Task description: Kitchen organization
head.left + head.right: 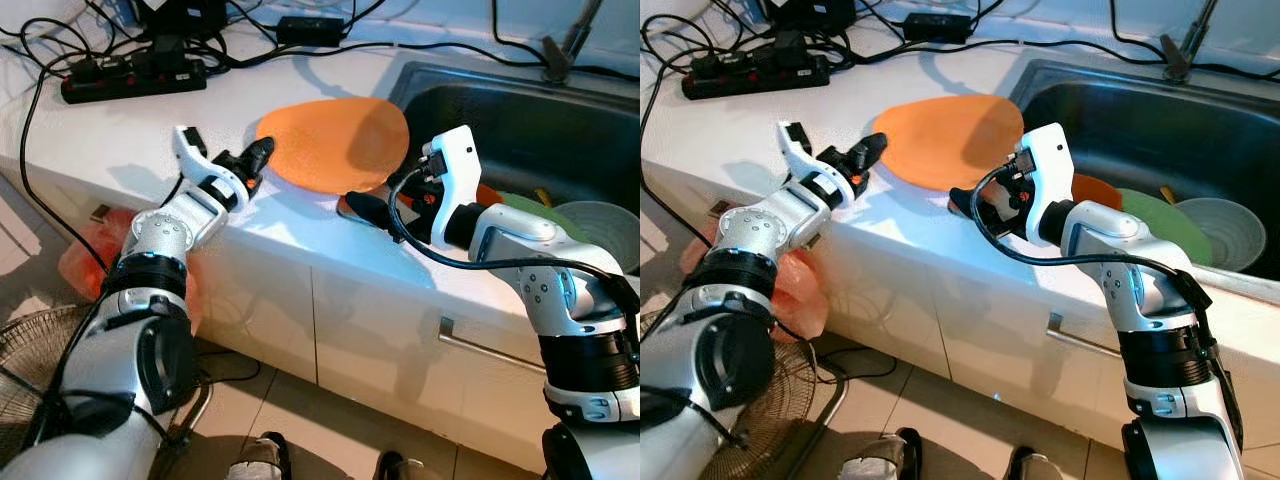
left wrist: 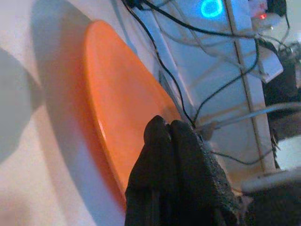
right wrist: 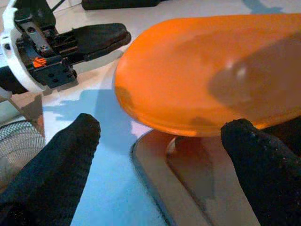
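Note:
A large orange plate [image 1: 335, 140] lies on the white counter [image 1: 150, 150], its near edge resting on a flat brownish piece [image 3: 188, 179]. My left gripper [image 1: 262, 152] is shut with nothing between its fingers. Its tips point at the plate's left rim [image 2: 122, 108], and I cannot tell if they touch it. My right gripper [image 1: 960, 200] is open at the plate's near edge, low over the counter. The rim is not between its fingertips [image 3: 87, 125].
A steel sink [image 1: 480, 110] at the right holds a green plate [image 1: 1160, 220], a grey bowl [image 1: 1230, 230] and an orange dish [image 1: 1095, 188]. A black power strip [image 1: 130, 78] with cables lies at the back left. On the floor are a fan [image 1: 30, 350], a red bag [image 1: 85, 260] and a person's shoes [image 1: 260, 460].

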Robot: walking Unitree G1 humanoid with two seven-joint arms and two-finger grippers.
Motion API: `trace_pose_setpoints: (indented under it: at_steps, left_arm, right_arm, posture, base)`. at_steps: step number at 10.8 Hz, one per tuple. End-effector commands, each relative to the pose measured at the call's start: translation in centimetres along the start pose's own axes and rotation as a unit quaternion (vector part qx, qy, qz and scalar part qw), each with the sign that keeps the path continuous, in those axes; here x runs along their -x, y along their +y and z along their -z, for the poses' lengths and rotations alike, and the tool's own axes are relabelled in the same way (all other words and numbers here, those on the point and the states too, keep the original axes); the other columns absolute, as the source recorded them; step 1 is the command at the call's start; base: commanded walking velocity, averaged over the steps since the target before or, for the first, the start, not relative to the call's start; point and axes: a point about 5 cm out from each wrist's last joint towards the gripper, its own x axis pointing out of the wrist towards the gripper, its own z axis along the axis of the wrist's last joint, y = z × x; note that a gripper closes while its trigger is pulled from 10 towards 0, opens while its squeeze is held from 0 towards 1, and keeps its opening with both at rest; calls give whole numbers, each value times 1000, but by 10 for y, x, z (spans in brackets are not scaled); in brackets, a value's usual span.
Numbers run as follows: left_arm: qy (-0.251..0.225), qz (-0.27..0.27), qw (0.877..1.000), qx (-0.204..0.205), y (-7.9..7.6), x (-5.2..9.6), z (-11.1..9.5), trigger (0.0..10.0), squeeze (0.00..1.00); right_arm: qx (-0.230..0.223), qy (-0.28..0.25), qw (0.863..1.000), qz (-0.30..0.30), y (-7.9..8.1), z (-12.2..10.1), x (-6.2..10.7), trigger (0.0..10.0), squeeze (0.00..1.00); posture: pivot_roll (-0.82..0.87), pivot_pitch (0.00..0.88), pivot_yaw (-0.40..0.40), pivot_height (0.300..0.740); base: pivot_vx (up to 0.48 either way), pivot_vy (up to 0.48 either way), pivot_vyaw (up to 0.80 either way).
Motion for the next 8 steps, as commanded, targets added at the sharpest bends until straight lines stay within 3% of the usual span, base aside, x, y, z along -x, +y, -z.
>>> trace_pose_setpoints:
  at_steps: [1,4,5,6,8]
  left_arm:
    - [10,-5,1000,2,4,4,2,0,0]
    - [7,-8,1000,-15,9,9,1,0,0]
    - [-4,-18,999,-44,9,11,-3,3216,404]
    - [-23,-16,998,-53,9,14,-8,10000,1000]
    - [-63,21,996,-54,-5,17,-21,10000,1000]
  right_arm:
    - [7,2,1000,-3,3,2,-1,10000,0]
    - [9,0,1000,-6,3,1,-4,10000,0]
    - [10,0,1000,-4,3,1,-4,10000,0]
    - [10,0,1000,-3,3,2,-3,10000,0]
    - [10,-1,1000,-3,2,1,-4,10000,0]
  posture:
    - [49,162,50,740]
    - [52,156,51,740]
    - [52,154,51,740]
    - [54,153,50,740]
    - [55,152,51,740]
  base:
    - [0,0,0]
    - [0,0,0]
    - [0,0,0]
    - [0,0,0]
    - [0,0,0]
